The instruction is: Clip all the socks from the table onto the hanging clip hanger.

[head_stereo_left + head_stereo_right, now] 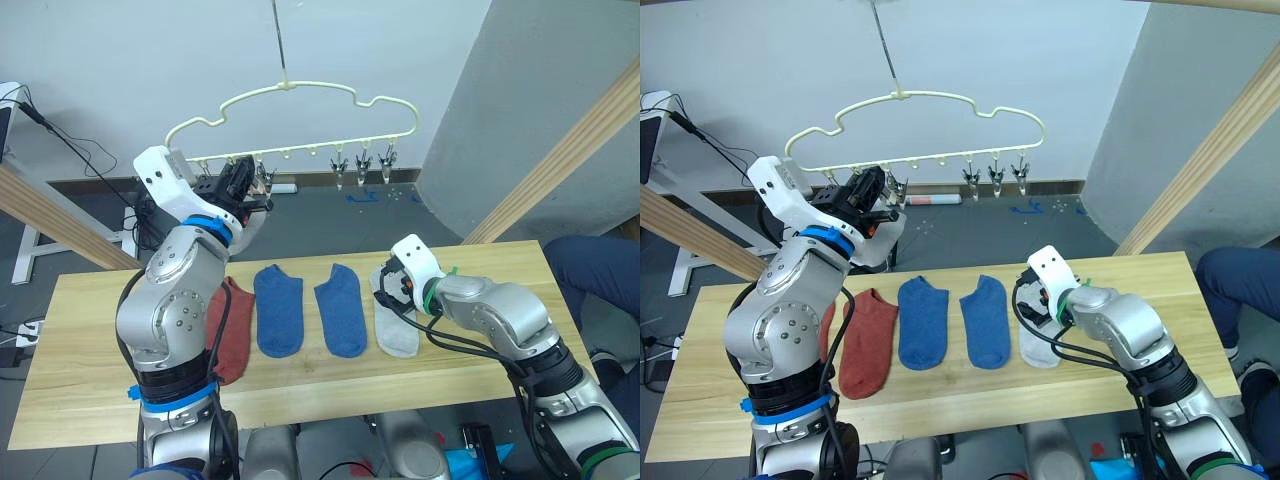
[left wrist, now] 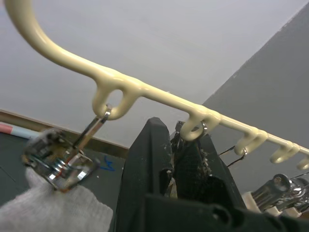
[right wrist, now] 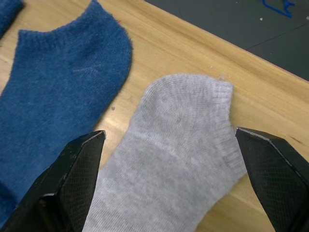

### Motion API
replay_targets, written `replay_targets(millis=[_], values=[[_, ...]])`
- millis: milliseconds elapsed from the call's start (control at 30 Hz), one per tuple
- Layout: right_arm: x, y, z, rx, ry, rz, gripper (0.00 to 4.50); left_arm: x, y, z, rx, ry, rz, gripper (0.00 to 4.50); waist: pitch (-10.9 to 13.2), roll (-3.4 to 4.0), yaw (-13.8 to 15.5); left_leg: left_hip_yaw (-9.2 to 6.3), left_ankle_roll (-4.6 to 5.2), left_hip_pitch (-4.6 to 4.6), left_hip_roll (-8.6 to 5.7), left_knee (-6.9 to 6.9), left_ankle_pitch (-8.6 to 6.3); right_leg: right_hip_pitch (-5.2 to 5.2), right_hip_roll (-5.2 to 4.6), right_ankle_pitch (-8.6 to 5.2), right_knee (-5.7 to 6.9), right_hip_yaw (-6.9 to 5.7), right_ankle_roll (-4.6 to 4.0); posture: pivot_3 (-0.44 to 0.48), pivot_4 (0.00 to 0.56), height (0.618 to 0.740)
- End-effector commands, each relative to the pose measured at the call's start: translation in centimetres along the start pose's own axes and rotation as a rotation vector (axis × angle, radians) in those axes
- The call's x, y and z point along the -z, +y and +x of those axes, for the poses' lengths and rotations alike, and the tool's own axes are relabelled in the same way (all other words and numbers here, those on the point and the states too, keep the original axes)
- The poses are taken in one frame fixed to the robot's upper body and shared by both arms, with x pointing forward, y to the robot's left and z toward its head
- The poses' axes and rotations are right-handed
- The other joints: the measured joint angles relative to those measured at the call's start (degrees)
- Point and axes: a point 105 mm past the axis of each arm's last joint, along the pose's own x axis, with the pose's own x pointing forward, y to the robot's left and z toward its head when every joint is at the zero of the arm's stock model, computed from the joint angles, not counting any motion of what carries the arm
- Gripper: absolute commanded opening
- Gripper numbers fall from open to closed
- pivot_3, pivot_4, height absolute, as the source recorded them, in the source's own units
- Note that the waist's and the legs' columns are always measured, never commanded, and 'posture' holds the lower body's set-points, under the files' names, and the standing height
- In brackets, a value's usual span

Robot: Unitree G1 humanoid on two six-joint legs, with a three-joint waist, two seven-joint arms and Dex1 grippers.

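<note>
Left eye view frames a task that is judged barely begun: the pale yellow wire clip hanger with its cloud-shaped outline (image 1: 290, 110) is hung from a thin metal hook, and most of its small metal clips are seen bare. At the far left, the left gripper (image 1: 243, 186) is raised to the hanger's lower bar, its black fingers closed tight together around one clip, as the left wrist view suggests; beside it a metal clip (image 2: 60, 162) is seen biting a piece of light grey fabric (image 2: 53, 208), so one grey sock may already be hung, though this cannot be confirmed. On the wide pale wooden plank table (image 1: 80, 380) five socks are laid in a row, from left to right: two rust-red ankle socks (image 1: 232, 335), the leftmost partly hidden by the left arm, two blue ankle socks (image 1: 278, 310) (image 1: 340, 308), and a light grey ankle sock (image 1: 393, 325). Over the grey sock the right gripper (image 3: 176, 179) is held wide open, nothing grasped. Beyond the table a dark floor, a pale wall, cables and slanted wooden beams are seen; a person's knee is visible at the far right.
</note>
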Motion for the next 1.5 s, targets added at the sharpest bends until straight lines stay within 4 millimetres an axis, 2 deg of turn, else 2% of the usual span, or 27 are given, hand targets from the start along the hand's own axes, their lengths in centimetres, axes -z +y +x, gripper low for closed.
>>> replay_targets(millis=[33, 533, 733, 900, 1233, 1433, 1500], values=[[0.0, 0.0, 0.5, 0.010, -0.011, -0.028, 4.48, -1.8, -0.6, -0.6, 0.022, -0.053, -0.026, 0.18, 0.0, 0.02, 0.0, 0.00, 0.00, 0.00, 0.00, 0.00, 0.00, 0.00, 0.00, 0.00, 0.00, -0.01, 0.00, -0.201, 0.381, 0.740], [-0.5, 0.0, 1.1, 0.016, -0.027, -0.031, 4.48, -1.9, 1.0, -1.6, -0.025, -0.028, -0.109, 0.18, 0.7, 0.05, 0.1, -0.01, -0.02, 0.00, 0.00, 0.01, 0.00, 0.00, 0.00, 0.02, 0.03, 0.00, -0.03, -0.190, 0.386, 0.740], [-0.4, -0.3, 1.4, 0.035, -0.023, -0.039, 4.48, -2.1, 1.1, -1.6, -0.025, -0.026, -0.188, 0.18, 0.8, 0.07, 0.1, -0.02, -0.03, 0.01, 0.00, 0.01, -0.01, 0.00, 0.00, 0.04, 0.03, -0.01, -0.05, -0.183, 0.389, 0.740], [-1.1, -0.7, 1.3, 0.055, -0.045, -0.044, 4.48, -2.2, 1.0, -1.7, -0.027, -0.025, -0.200, 0.18, 1.0, 0.08, 0.1, 0.00, -0.03, 0.01, -0.01, 0.02, -0.01, -0.01, -0.01, 0.04, 0.04, 0.01, -0.04, -0.177, 0.388, 0.740], [0.4, -0.9, 2.8, 0.073, 0.011, -0.043, 4.48, -2.2, 0.8, -1.7, -0.032, -0.024, -0.213, 0.18, 1.0, 0.09, 0.1, 0.00, -0.06, 0.01, -0.01, 0.01, -0.02, -0.01, -0.01, 0.15, 0.03, 0.01, -0.24, -0.168, 0.389, 0.740], [2.6, -0.4, 3.3, 0.044, 0.109, -0.004, 4.48, -2.4, 1.0, -1.7, -0.044, -0.030, -0.258, 0.18, 1.0, 0.09, 0.1, -0.01, -0.07, 0.05, 0.01, 0.01, -0.02, 0.01, 0.00, 0.15, 0.05, 0.00, -0.23, -0.165, 0.389, 0.740], [2.7, -0.4, 3.4, 0.044, 0.117, -0.001, 4.48, -2.4, 1.0, -1.6, -0.045, -0.030, -0.267, 0.18, 1.0, 0.09, 0.1, -0.02, -0.07, 0.06, 0.01, 0.02, -0.02, 0.02, 0.01, 0.15, 0.06, -0.01, -0.23, -0.163, 0.389, 0.740]])
